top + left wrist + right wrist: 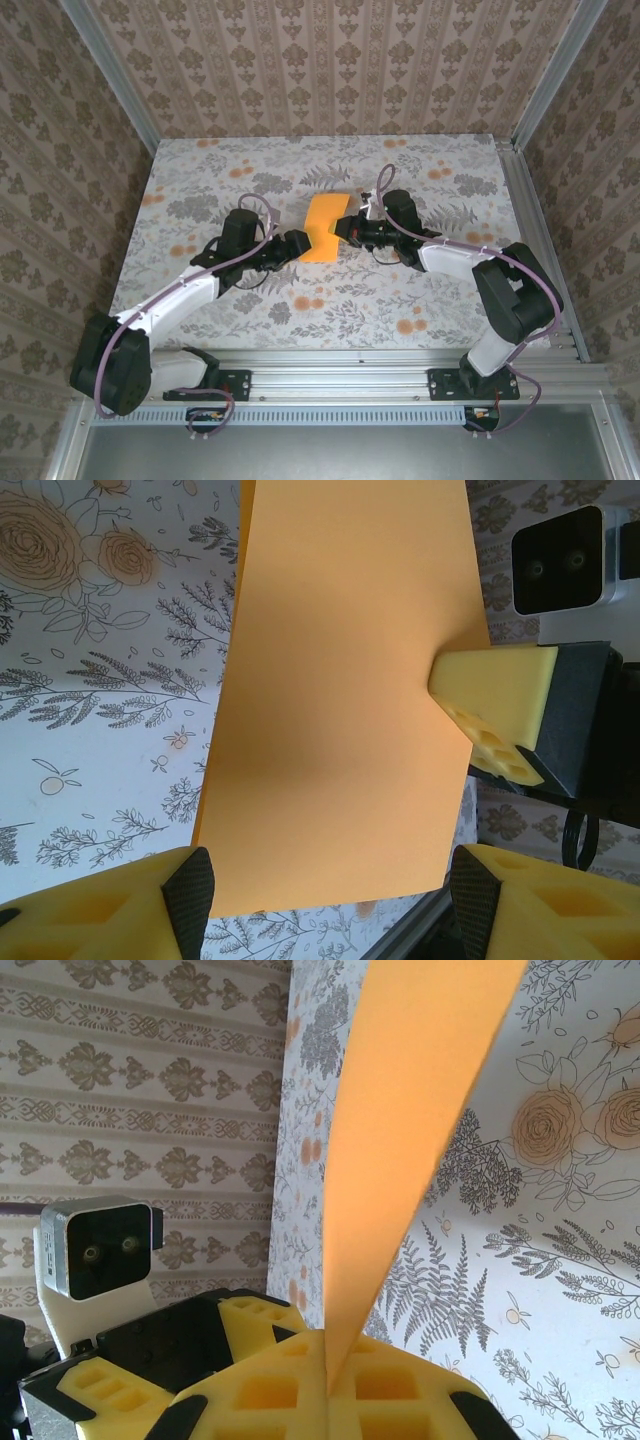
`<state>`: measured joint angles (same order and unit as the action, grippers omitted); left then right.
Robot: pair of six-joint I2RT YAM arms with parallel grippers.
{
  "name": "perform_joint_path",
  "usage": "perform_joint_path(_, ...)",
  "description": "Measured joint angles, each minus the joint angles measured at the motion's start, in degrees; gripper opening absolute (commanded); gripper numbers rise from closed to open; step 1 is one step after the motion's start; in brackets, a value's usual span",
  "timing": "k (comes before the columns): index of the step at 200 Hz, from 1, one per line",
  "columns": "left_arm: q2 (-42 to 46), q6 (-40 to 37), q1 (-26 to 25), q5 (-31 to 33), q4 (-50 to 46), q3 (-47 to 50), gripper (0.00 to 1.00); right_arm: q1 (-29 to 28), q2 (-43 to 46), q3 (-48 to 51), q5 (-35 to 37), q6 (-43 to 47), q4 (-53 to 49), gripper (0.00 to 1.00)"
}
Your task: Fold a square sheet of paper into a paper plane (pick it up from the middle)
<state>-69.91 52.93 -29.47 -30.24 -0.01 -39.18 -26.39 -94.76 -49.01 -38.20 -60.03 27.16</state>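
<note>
1 flat, floral-printed tabletop (450,290) lies beneath both arms. Between them rises the thin, smooth orange square sheet of paper (323,228), its edge pinched in the right gripper (328,1375) between yellow foam pads. The left gripper (330,905) is spread wide, flanking the sheet's near edge.

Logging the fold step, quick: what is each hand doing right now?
Left hand: open, straddling the orange sheet.
Right hand: closed, pinching the orange sheet's edge.
</note>
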Motion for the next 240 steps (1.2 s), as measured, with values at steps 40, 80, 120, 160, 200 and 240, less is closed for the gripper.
perform_joint_path(40, 0.0, 0.0, 0.0, 0.0, -0.9, 0.0, 0.67, 0.3, 0.0, 0.7, 0.0, -0.5, 1.4, 0.02)
perform_joint_path(80, -0.6, -0.1, 0.0, 0.0, -0.8, 0.0, 0.67, 0.4, 0.0, 0.9, -0.1, -1.6, 2.9, 0.02)
perform_joint_path(120, -0.6, -0.1, 0.0, -0.2, -0.7, 0.0, 0.68, 0.4, 0.0, 0.9, -0.3, -1.9, 3.6, 0.01)
perform_joint_path(160, -0.6, -0.1, 0.0, -0.8, -0.2, 0.0, 0.67, 0.4, 0.0, 0.9, -0.5, -1.9, 3.5, 0.01)
perform_joint_path(200, -0.6, 0.0, 0.0, -1.1, 0.2, 0.0, 0.67, 0.4, 0.0, 0.9, -0.8, -1.9, 3.5, 0.01)
perform_joint_path(240, -0.6, -1.4, 0.0, -0.4, -2.1, -0.3, 0.67, 0.4, 0.0, 1.3, -1.1, -1.9, 3.9, 0.01)
